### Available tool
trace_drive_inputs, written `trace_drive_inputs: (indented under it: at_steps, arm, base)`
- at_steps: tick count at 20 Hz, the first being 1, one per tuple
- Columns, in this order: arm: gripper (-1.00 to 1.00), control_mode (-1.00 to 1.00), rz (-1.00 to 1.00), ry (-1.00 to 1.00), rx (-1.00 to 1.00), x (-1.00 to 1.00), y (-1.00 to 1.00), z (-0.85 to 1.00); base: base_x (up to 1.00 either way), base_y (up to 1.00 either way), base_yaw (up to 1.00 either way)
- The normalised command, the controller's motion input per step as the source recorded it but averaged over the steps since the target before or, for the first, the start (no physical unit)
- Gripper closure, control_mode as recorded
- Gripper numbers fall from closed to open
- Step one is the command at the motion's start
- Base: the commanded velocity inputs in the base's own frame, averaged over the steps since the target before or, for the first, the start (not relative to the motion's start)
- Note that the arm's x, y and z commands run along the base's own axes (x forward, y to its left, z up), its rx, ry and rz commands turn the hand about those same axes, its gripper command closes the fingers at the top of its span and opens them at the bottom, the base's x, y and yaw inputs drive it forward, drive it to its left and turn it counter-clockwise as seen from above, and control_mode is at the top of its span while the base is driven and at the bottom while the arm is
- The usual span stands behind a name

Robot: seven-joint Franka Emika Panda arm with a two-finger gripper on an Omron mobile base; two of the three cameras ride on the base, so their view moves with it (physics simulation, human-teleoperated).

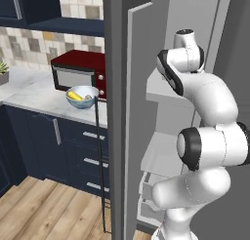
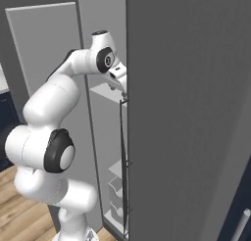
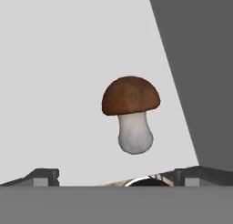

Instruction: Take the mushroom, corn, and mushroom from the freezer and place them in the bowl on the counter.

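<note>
I am seeing a mushroom (image 3: 131, 114) with a matt brown cap and a smooth whitish stem. The freezer (image 1: 168, 63) is looking like matt grey plastic inside. The bowl (image 1: 82, 98) is shining glossy, the counter (image 1: 34, 92) is marbled stone, the floor (image 1: 49, 210) is wood.

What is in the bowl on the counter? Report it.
Not empty: the bowl holds the yellow corn and something greyish; a mushroom remains in the freezer.

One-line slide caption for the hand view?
Open gripper faces a brown-capped mushroom on the freezer's pale interior.
</note>
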Motion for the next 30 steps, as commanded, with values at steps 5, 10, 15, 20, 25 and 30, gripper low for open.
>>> trace_drive_inputs:
  at_steps: [5,10,15,20,25,30]
  arm:
    - [-1.0,-1.0,0.0,0.01,0.0,0.6,0.0,-0.04]
    - [-1.0,-1.0,0.09,-0.05,0.0,0.02,0.04,-0.02]
    - [-1.0,-1.0,0.22,-0.1,0.0,0.17,0.0,-0.12]
    - [-1.0,-1.0,0.08,-0.06,0.0,0.04,-0.12,-0.17]
    - [-1.0,-1.0,0.01,0.08,-0.05,0.02,-0.06,-0.04]
    - [-1.0,-1.0,0.01,0.0,-0.04,0.0,0.0,-0.32]
  base:
    - [0.0,0.0,0.0]
    - [0.0,0.0,0.0]
    - [0.0,0.0,0.0]
    - [0.0,0.0,0.0]
    - [0.0,0.0,0.0]
    - [0.0,0.0,0.0]
